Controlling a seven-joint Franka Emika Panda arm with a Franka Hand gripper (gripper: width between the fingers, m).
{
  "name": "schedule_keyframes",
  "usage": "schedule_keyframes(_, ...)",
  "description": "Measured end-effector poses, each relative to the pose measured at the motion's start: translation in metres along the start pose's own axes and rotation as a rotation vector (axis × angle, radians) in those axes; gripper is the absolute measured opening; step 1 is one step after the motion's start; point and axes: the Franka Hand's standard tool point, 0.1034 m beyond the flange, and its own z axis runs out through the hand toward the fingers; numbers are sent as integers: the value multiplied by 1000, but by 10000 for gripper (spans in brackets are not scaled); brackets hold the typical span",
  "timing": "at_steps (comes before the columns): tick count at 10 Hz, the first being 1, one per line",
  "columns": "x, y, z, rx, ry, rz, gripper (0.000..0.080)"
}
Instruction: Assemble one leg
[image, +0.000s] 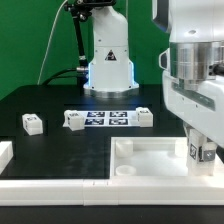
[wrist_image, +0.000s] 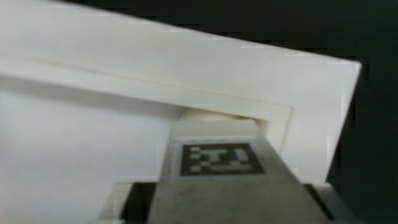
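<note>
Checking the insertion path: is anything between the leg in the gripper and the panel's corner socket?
Nothing visible. The gripper holds the leg directly at the corner of the panel; in the wrist view the leg meets the socket, with no other part between them.

In the exterior view, the large white square panel with a raised rim (image: 150, 160) is cut off by the right edge. The grey two-finger gripper (image: 202, 152) hides part of the small white tagged leg block (image: 203, 152). The wrist view is blurred, and the gripper's fingers (wrist_image: 150, 203) run out of frame at the bottom.
</note>
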Motion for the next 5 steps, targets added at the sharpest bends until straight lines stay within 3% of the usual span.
schedule_keyframes(5,2,0,0,0,-19,428,288)
